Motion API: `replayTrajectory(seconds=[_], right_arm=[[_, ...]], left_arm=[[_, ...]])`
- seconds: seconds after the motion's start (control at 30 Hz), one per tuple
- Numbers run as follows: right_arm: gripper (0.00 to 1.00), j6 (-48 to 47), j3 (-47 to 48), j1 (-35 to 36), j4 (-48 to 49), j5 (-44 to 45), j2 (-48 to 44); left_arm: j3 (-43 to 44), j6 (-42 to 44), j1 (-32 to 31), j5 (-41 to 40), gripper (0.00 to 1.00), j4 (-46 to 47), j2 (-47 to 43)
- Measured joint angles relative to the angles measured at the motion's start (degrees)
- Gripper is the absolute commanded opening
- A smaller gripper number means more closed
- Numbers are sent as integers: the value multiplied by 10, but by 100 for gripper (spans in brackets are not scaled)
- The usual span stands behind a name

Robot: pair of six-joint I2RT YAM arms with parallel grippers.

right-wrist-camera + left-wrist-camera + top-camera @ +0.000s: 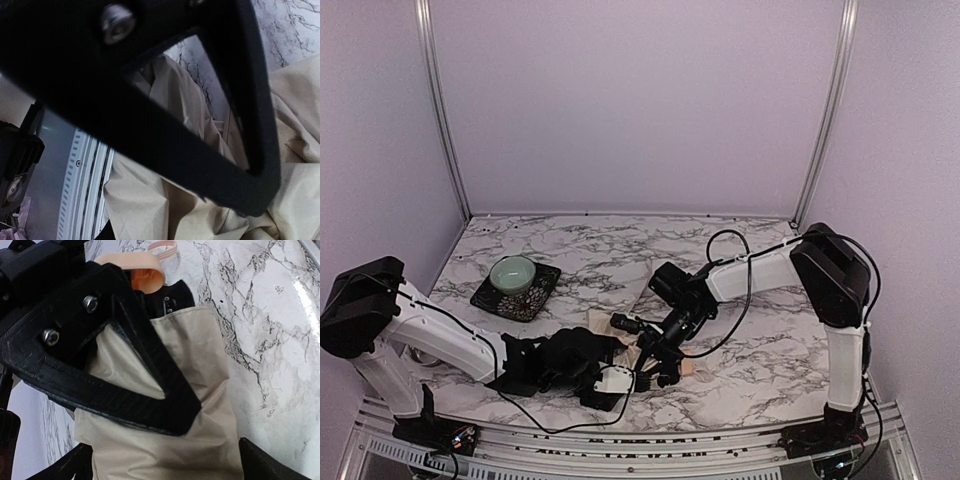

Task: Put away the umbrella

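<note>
The umbrella [604, 322] lies at the near middle of the marble counter [770, 350], its cream fabric crumpled and mostly hidden under the two arms that meet over it. The left end effector [170, 466] is released: its fingers [270, 462] stand wide apart with the fabric between them. The right end effector [658, 358] is down on the umbrella just right of the left one. One black finger presses on the cloth in the left wrist view, but I cannot tell whether it is clenched or released. Far to the left, well apart from the umbrella, a pale green bowl [513, 272] sits on a dark plate [544, 291].
</note>
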Motion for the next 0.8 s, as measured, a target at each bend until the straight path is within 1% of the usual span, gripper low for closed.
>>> replayTrajectory(seconds=[0.03, 0.07, 0.17, 0.2, 0.23, 0.3, 0.33, 0.4, 0.47, 0.57, 0.63, 0.7, 0.8], right_arm=[[25, 0, 1, 0, -5, -11, 3], [27, 0, 2, 0, -7, -17, 5], [35, 3, 4, -5, -9, -23, 6], [40, 7, 4, -8, -10, -23, 5], [43, 13, 3, -14, -9, -23, 5], [54, 26, -3, -23, -4, -22, 3], [61, 35, -7, -26, 1, -22, 2], [79, 54, -17, -34, 15, -19, -4], [88, 73, -35, -42, 28, -5, -22], [91, 95, -73, -65, 43, 30, -73], [92, 110, -100, -80, 58, 65, -127], [92, 122, -123, -89, 81, 100, -184], [90, 138, -188, -89, 151, 169, -301]], left_arm=[[1, -6, 4, -1, 91, 0, 2], [3, -15, 9, 0, 84, 0, 5], [27, -47, 24, 20, 58, -29, 23], [40, -59, 29, 34, 51, -51, 28], [58, -68, 35, 51, 45, -82, 35], [87, -89, 45, 76, 38, -124, 48], [100, -94, 50, 91, 35, -142, 54], [113, -103, 56, 116, 31, -164, 59], [121, -110, 61, 137, 28, -186, 60], [135, -119, 75, 181, 24, -218, 63], [146, -123, 84, 216, 24, -240, 69], [159, -128, 92, 250, 24, -262, 79], [188, -135, 110, 310, 24, -295, 102]])
